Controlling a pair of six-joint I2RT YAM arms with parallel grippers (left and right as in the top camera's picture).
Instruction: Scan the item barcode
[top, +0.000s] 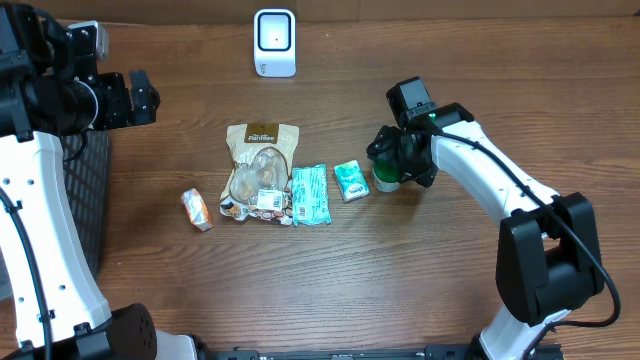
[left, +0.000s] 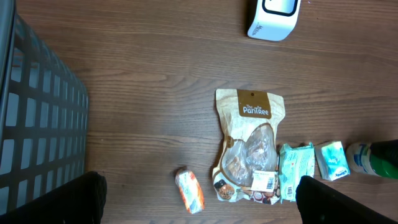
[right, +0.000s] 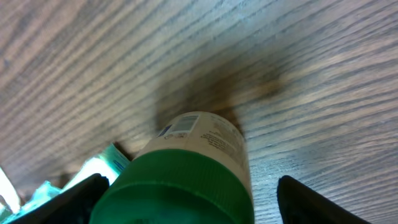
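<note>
Bottle (right: 205, 140) straddled by right gripper (right: 193, 196), jaws apart.
Gap at one finger; left gripper (left: 208, 199) wide, empty, beside basket (left: 37, 124) edge.

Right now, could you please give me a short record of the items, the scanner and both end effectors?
Scanner: white, beyond the item row
Item row: orange packet, Pantree pouch, teal packet, small teal pack, green-capped bottle
Left end effector: open, empty, near the basket
Right end effector: open, straddling the bottle, not yet gripping
</note>
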